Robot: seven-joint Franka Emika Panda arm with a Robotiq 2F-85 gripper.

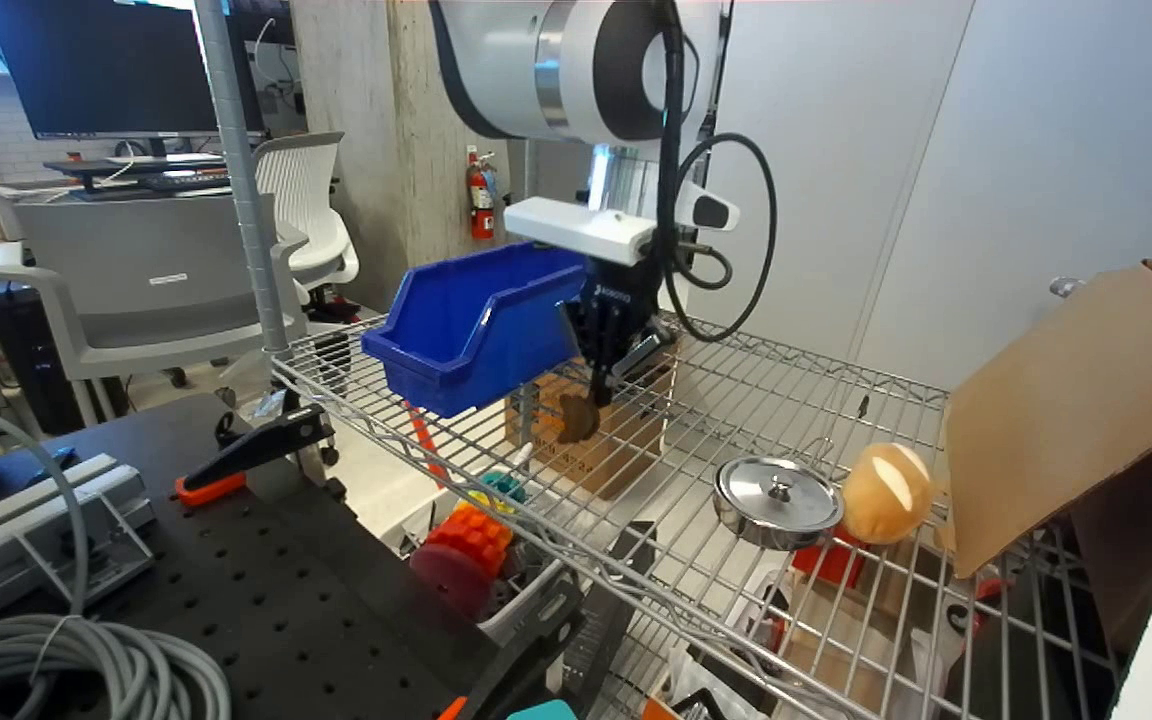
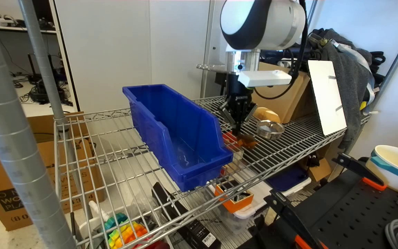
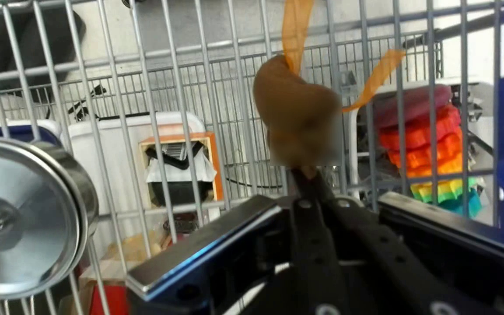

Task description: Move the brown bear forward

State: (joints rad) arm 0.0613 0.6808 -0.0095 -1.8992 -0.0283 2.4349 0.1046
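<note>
The brown bear (image 1: 578, 418) is a small lumpy dark-brown soft toy. It also shows in an exterior view (image 2: 247, 141) and in the wrist view (image 3: 289, 98), where orange ribbons trail from it and its lower part is blurred. My gripper (image 1: 600, 388) points down over the wire shelf. In the wrist view the fingertips (image 3: 308, 177) are nearly together, with a thin bit of the bear pinched between them. The gripper also shows in an exterior view (image 2: 236, 132), with the bear at its tips. Whether the bear touches the shelf wires, I cannot tell.
A blue bin (image 1: 436, 375) stands on the wire shelf (image 1: 676, 560) beside the gripper. A lidded metal pot (image 1: 778, 500), a pale orange ball (image 1: 886, 500) and a tan cardboard box (image 1: 1086, 420) are on the opposite side. A grey post (image 1: 241, 180) rises at the shelf corner.
</note>
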